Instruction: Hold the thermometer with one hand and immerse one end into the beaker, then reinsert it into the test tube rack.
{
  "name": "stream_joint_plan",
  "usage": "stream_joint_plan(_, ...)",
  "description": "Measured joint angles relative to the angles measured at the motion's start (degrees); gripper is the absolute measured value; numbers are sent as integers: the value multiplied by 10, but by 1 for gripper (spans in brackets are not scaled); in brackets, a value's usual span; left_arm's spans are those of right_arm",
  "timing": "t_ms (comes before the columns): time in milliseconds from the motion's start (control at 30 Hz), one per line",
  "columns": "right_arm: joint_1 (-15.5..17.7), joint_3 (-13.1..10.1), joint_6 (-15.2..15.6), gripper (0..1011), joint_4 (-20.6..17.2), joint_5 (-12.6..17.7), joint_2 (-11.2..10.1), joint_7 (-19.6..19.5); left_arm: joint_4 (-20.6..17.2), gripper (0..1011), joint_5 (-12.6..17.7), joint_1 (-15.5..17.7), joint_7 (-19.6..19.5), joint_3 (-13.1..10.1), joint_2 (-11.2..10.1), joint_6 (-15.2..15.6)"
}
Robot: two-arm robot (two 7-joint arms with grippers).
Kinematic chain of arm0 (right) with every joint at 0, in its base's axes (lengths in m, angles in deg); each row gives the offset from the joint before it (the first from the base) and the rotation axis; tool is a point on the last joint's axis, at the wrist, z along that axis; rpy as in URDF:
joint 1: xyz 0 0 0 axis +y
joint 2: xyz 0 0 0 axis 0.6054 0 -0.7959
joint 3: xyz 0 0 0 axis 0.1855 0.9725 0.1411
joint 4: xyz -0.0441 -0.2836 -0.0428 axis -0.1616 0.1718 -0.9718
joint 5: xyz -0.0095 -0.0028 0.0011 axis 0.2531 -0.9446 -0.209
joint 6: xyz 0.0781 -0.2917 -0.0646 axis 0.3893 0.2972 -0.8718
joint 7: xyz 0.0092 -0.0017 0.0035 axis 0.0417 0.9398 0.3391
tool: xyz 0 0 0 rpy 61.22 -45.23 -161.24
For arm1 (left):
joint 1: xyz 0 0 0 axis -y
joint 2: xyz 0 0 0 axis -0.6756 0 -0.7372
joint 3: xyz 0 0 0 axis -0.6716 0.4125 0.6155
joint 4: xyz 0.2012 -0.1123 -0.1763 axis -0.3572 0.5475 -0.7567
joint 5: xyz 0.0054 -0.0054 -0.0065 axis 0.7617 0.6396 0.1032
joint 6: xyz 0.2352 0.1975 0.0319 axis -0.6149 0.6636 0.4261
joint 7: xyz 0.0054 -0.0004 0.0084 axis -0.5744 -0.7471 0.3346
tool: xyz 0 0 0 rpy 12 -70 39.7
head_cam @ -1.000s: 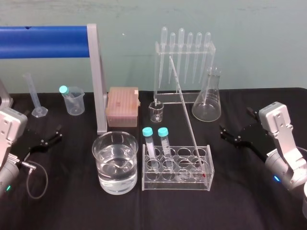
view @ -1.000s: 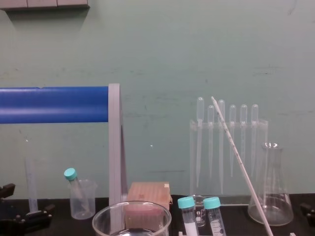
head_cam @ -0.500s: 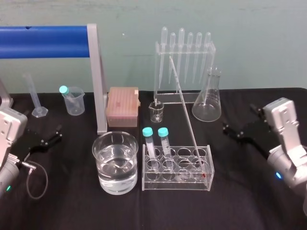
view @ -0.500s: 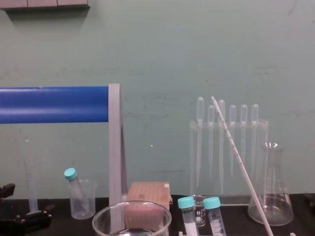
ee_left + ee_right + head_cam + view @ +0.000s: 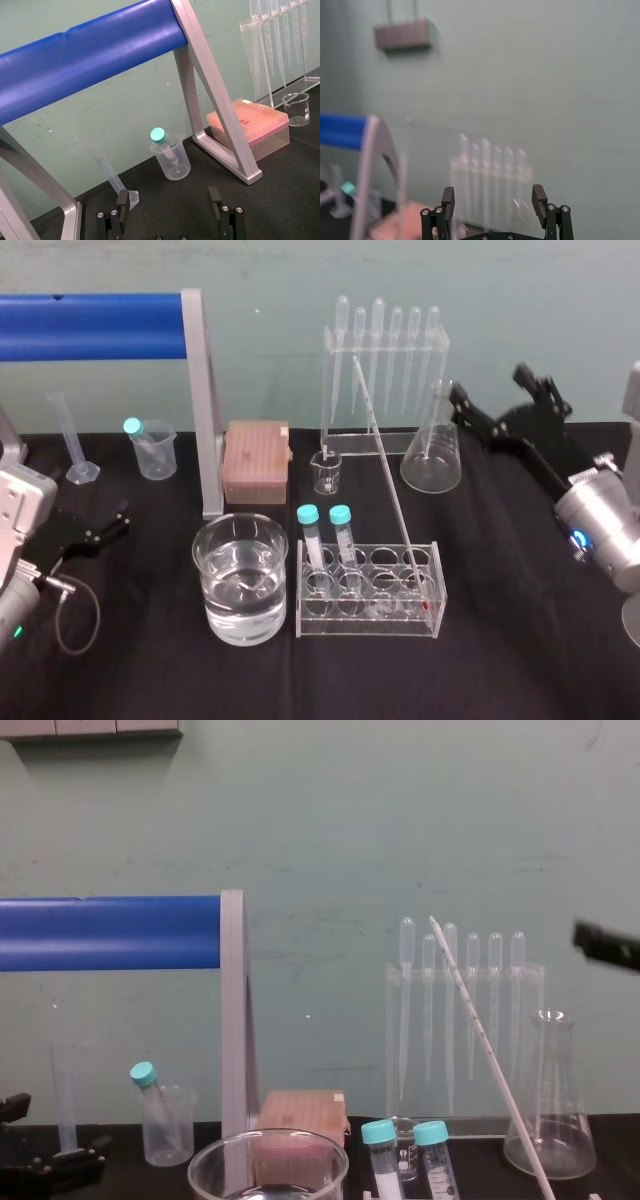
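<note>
Holding the right claw [image 5: 488, 383] high, fingers spread on nothing, near the conical flask's [image 5: 432, 455] neck. Leaning the thermometer [image 5: 390, 475] in the test tube rack [image 5: 370, 592], red tip down, beside the water-filled beaker [image 5: 240, 580]. Parking the left claw [image 5: 100, 525], likewise spread, low at the worktop's [image 5: 150, 660] left edge.

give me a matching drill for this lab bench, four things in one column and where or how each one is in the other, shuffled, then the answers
Column 1
1. long thin whitish glass thermometer
2. large wide clear glass beaker
3. black two-fingered left gripper
4. black two-fingered right gripper

Column 2
A. raised on the right, open
B. low on the left, open
C. leaning in the clear plastic test tube rack
D. part full of clear liquid, just left of the rack

Pairs: 1-C, 2-D, 3-B, 4-A
</note>
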Motion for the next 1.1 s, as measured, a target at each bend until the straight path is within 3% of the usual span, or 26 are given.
stream_joint_plan(267, -17, 3, 10, 1004, -38, 33, 19, 59, 0, 1008, 0, 0, 0, 0, 0, 0)
stream_joint_plan(533, -41, 19, 74, 1004, -40, 46, 41, 77, 0, 1008, 0, 0, 0, 0, 0, 0)
stream_joint_plan(933, -89, 39, 169, 1004, 1, 33, 67, 88, 0, 1008, 0, 0, 0, 0, 0, 0)
stream_joint_plan(1100, -100, 43, 193, 1004, 16, 28, 73, 96, 0, 1008, 0, 0, 0, 0, 0, 0)
